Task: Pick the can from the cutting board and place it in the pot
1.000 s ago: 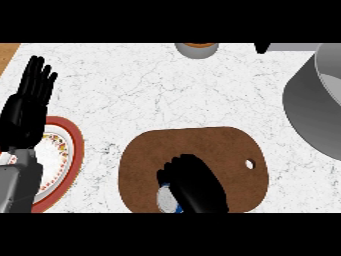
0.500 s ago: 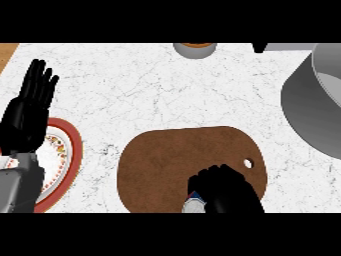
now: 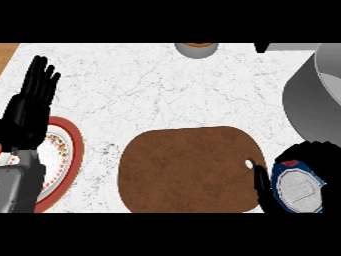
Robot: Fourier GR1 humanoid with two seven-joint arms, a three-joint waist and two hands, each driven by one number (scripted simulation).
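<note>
Left hand [image 3: 30, 109] rests at left edge, fingers straight & up, over a red-rimmed plate [image 3: 68, 165]. Mid-frame, the brown cutting board [image 3: 191, 170] lies bare on the white counter [image 3: 158, 95]. Right hand [image 3: 328, 172] curls round the can [image 3: 297, 186], held just right of the board & below the grey pot [image 3: 324, 100]. Vs 0.5 s ago: hand + can have moved right, off the board, toward the pot; left hand unchanged.

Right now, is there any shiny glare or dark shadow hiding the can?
In the head view, no glare: the can shows a pale lid, evenly lit. The right hand curls round it, black fingers covering its sides. The cutting board casts only a thin soft shadow on the counter.
</note>
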